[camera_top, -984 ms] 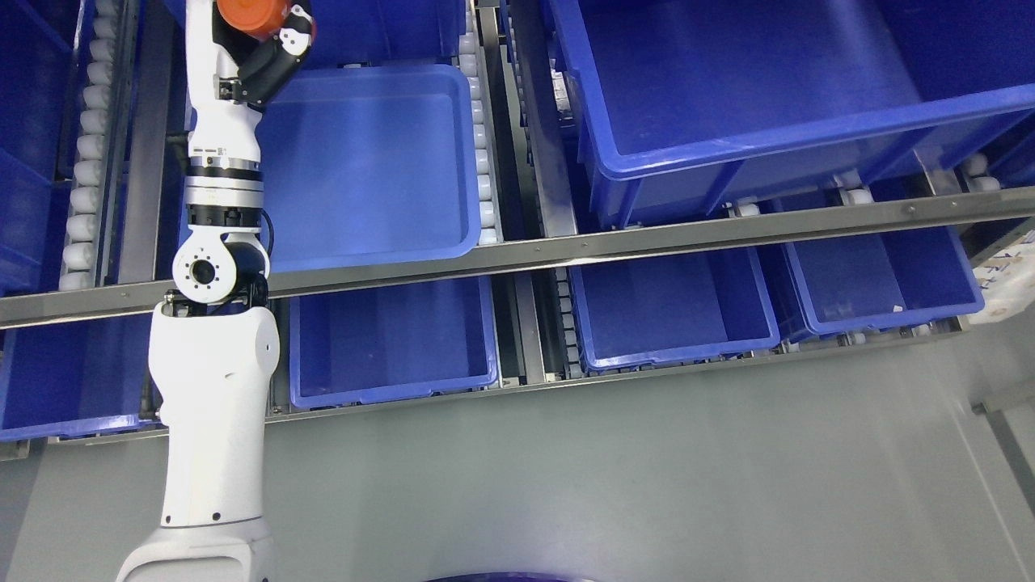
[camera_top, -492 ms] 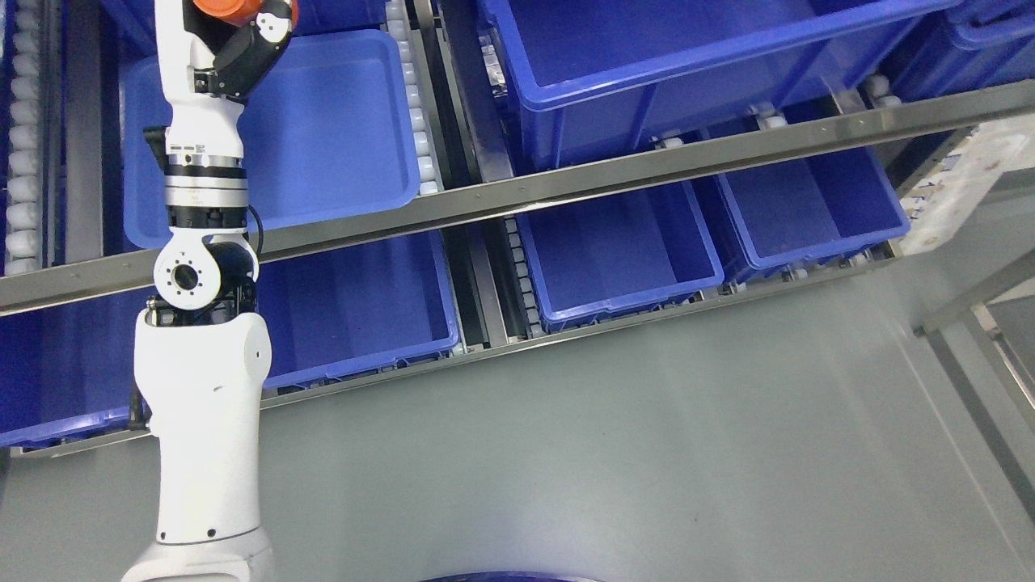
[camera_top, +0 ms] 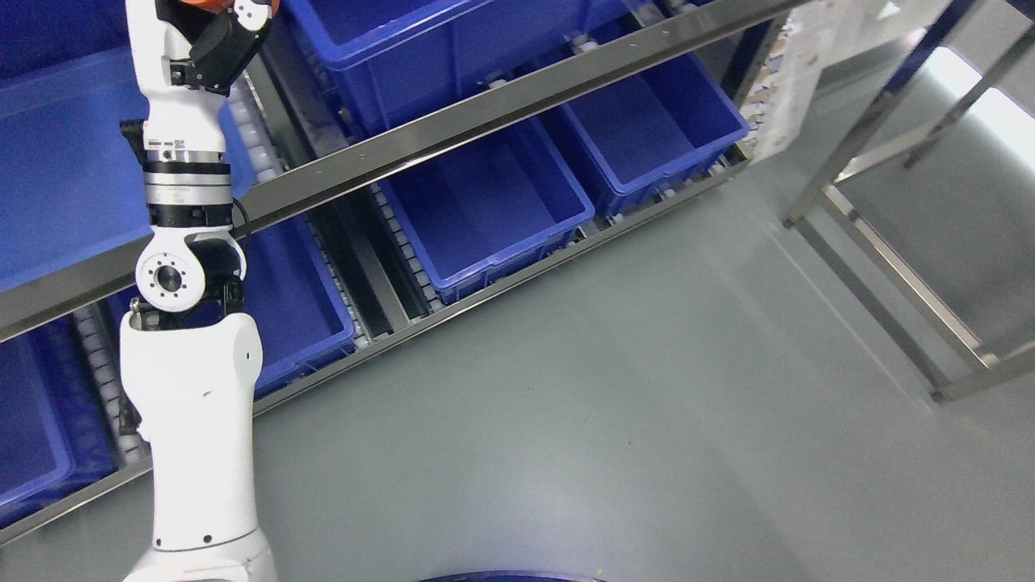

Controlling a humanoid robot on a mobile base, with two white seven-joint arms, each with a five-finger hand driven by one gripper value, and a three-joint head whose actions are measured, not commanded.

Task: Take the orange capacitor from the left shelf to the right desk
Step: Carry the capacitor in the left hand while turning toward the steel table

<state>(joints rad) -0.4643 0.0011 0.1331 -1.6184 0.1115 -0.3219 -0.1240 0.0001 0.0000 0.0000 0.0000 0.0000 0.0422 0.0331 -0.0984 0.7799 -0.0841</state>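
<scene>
Head view: bare grey floor (camera_top: 647, 420) lies nearest. Beyond it, the left arm rises to the picture's top edge, its hand (camera_top: 212, 32) clenched around the orange capacitor (camera_top: 212, 4), lifted clear of the shelf's blue bins (camera_top: 485, 202) for carrying.

Six blue bins (camera_top: 485, 202), one arm (camera_top: 194, 388)

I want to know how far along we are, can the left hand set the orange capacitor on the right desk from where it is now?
Probably not yet. The left hand grips the orange capacitor up at the shelf, while only a metal frame shows far right, across open floor.
</scene>
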